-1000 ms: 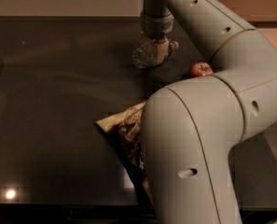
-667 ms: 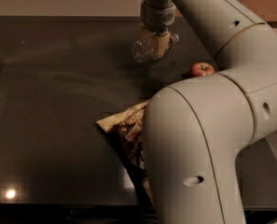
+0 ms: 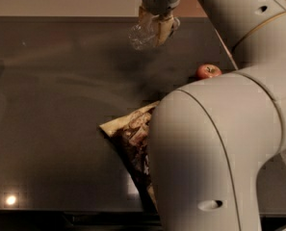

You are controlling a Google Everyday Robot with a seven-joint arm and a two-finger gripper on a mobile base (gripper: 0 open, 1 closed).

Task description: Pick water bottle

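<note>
Closest to the camera, the robot's big pale arm [image 3: 219, 148] filled the right side, hanging over the near edge of the dark counter [image 3: 51, 129]. Tucked right behind that arm was a crumpled chip bag [image 3: 129, 129], lying flat toward the near edge and partly hidden by the arm, so I couldn't see all of it. Further back, by the right edge, a small red apple [image 3: 208, 71] sat on its own, well apart from the bag. Way up by the far edge, the gripper [image 3: 155, 32] pointed down with its fingers [image 3: 166, 29] clamped on the water bottle [image 3: 138, 35]. The clear bottle stuck out sideways to the left of the fingers. It was lifted clear of the counter.
</note>
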